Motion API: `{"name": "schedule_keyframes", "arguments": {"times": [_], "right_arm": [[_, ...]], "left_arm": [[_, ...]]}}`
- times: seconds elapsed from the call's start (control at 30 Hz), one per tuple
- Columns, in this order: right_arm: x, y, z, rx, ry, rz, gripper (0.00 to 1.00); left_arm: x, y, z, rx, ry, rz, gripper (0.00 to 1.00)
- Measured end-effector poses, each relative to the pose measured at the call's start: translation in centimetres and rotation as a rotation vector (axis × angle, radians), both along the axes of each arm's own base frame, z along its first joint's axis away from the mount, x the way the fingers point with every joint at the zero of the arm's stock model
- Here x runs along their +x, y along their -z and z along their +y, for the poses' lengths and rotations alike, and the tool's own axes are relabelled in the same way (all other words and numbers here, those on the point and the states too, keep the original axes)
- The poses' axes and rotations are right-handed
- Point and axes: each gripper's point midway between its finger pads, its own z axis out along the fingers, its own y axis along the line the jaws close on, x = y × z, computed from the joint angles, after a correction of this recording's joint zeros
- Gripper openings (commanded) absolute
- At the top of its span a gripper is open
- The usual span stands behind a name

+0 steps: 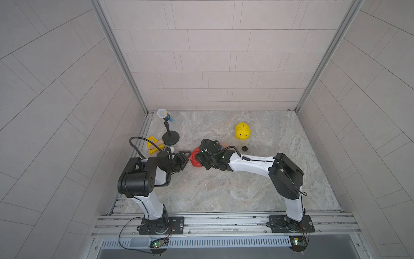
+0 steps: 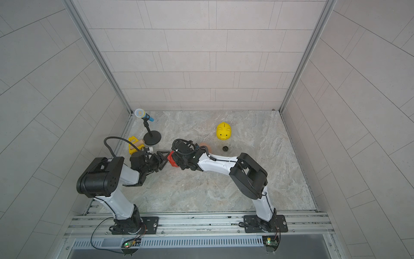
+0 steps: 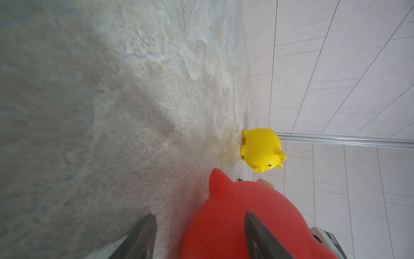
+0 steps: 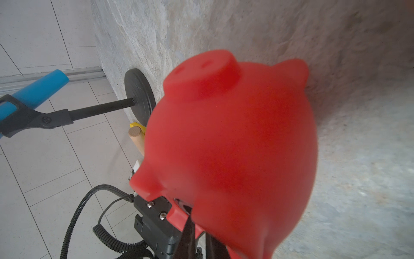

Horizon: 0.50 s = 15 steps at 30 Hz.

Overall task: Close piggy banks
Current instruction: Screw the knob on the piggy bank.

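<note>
Arrangement in both top views: red piggy bank (image 1: 194,160) is held tipped above the tabletop (image 1: 224,192) between the left end effector (image 1: 185,159) and the right end effector (image 1: 202,162), apparently so that one arm steadies it while the other works at its belly hole. Peach piggy bank (image 1: 225,145) sits just behind it, mostly hidden. Yellow piggy bank (image 1: 242,131) stands upright well beyond it, and a black round plug (image 1: 244,148) lies loose, nearer the yellow one.

Left wrist view: the jaws stand about half open. One finger (image 3: 257,233) crosses the red body and the other is clear of it, so nothing is clamped.

Right wrist view: the fingers (image 4: 189,222) sit nearly together at the red pig's underside. Whether they pinch anything cannot be told.
</note>
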Motion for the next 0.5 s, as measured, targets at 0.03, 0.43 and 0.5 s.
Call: {"name": "schedule_keyframes", "arguments": {"times": [0.03,0.43,0.5], "right_arm": [[0.0,0.0,0.0,-0.002,-0.001,0.000,0.15],[-0.7,-1.3,-0.5,-0.031,-0.015,-0.013,0.21],[-0.8,-2.4,-0.4,-0.025,-0.019,-0.029,0.22]], "left_arm": [[0.0,0.0,0.0,0.000,0.002,0.000,0.67],[-0.3,0.0,-0.4,-0.004,0.025,0.003,0.67],[-0.4,0.0,-0.5,-0.003,0.029,0.002,0.67]]}}
